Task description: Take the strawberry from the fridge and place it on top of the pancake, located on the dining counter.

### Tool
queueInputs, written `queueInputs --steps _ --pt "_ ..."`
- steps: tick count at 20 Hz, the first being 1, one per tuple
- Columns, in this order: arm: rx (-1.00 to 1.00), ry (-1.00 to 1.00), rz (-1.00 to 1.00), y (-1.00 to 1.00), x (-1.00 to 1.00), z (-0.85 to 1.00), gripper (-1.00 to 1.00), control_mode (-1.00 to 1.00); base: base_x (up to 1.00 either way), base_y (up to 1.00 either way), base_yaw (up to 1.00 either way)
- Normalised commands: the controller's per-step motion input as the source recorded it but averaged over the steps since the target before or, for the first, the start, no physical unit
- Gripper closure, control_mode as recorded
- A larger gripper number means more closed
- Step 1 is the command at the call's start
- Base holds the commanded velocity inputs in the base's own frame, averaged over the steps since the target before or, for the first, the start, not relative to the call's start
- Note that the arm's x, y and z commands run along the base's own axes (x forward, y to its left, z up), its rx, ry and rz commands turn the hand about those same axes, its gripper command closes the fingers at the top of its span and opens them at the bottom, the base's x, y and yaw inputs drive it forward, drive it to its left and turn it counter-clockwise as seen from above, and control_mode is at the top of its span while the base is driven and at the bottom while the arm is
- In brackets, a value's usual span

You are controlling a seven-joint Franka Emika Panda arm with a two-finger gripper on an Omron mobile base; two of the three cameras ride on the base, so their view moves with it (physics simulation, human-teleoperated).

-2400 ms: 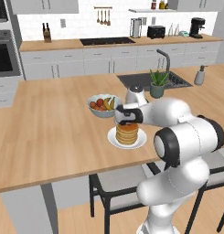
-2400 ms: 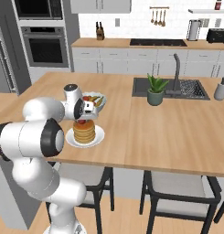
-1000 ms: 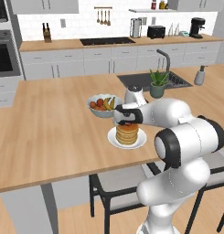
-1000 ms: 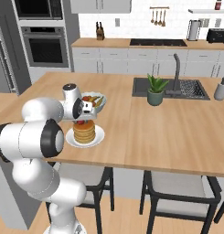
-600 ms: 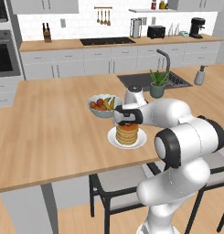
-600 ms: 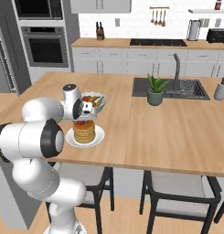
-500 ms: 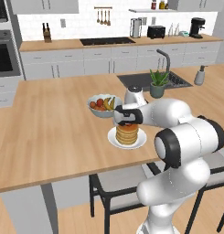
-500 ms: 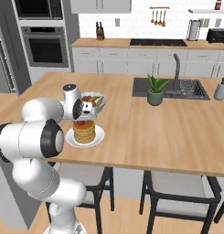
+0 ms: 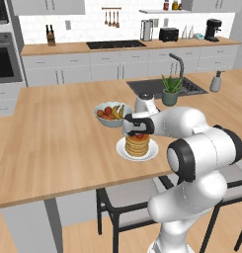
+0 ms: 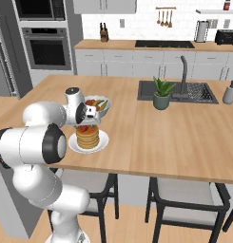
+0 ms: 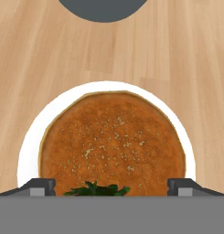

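Observation:
A stack of golden-brown pancake point(image 9: 137, 146) point(image 10: 88, 136) point(image 11: 113, 141) sits on a white plate point(image 9: 121, 150) point(image 10: 102, 142) point(image 11: 31, 146) near the front of the wooden dining counter point(image 9: 53, 143) point(image 10: 156, 137). The red strawberry point(image 9: 139, 136) point(image 10: 83, 127) rests on top of the stack; its green leaves point(image 11: 97, 188) show in the hand view. My gripper point(image 9: 139, 130) point(image 10: 85, 123) point(image 11: 112, 187) hangs straight above it, open, with both fingertips point(image 11: 42, 187) standing wide of the berry. The grey fridge point(image 10: 0, 57) is at the far left edge.
A bowl of mixed fruit point(image 9: 110, 113) point(image 10: 96, 103) stands just behind the plate. A potted plant point(image 9: 169, 91) point(image 10: 161, 92) and the sink point(image 10: 177, 92) lie further back right. Dark stools point(image 9: 122, 207) point(image 10: 184, 204) are tucked under the counter's front edge.
The jaws have spread wide apart and let go of the strawberry, which now lies on the pancake stack. The arm has kept its place.

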Motion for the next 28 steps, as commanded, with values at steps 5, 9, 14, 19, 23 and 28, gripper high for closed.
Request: queueInputs --steps 5,9,14,19,23,28 --pt "0.00 0.00 0.00 0.00 0.00 0.06 -1.00 -1.00 0.00 0.00 0.00" --pt "0.00 0.00 0.00 0.04 0.00 0.47 -1.00 -1.00 0.00 0.00 0.00" --pt "0.02 -0.01 0.00 -0.02 -0.01 0.67 -1.00 -1.00 0.00 0.00 0.00" --pt "0.31 0.00 -0.04 -0.85 -0.67 0.28 -1.00 -1.00 0.00 0.00 0.00" --pt "0.52 0.00 0.00 -1.00 -1.00 0.00 -1.00 -1.00 0.00 0.00 0.00" --pt "0.40 -0.12 0.07 -0.89 -1.00 -0.15 -1.00 -1.00 0.00 0.00 0.00"
